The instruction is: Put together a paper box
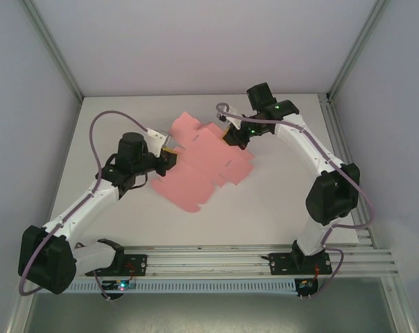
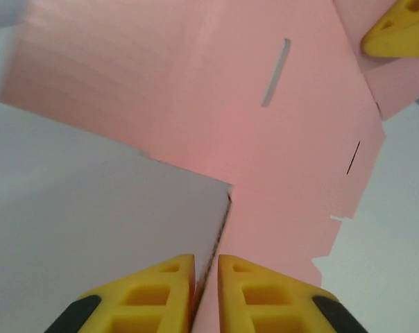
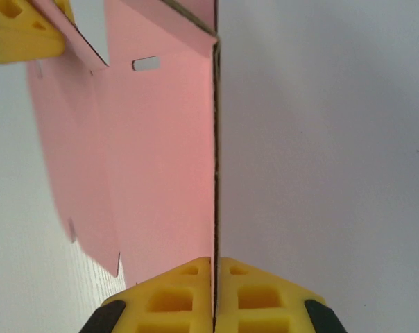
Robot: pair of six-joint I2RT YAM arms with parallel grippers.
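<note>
Now the box (image 1: 204, 165), an unfolded sheet, is held up above the table (image 1: 286, 201). Our left gripper (image 1: 170, 154) pinches a raised flap at its left edge; our right gripper (image 1: 232, 133) pinches the far edge. We judge opposite grips brace the card so panels can fold along creases.

A robotics lab test cell is indicated. A bare white table (image 1: 279, 208) is enclosed by plain pale wall panels (image 1: 195, 41) set in aluminium frame posts (image 1: 53, 48) at the far left and far right corners. Along the near edge an aluminium rail (image 1: 216, 260) is fixed, to which a left arm (image 1: 91, 201) and a right arm (image 1: 313, 149) are bolted. Purple cables (image 1: 98, 125) are looped along the arms, and a small lit circuit board (image 1: 119, 284) is mounted below the rail. A flat pink paper box (image 1: 195, 173) is held between the arms.
</note>
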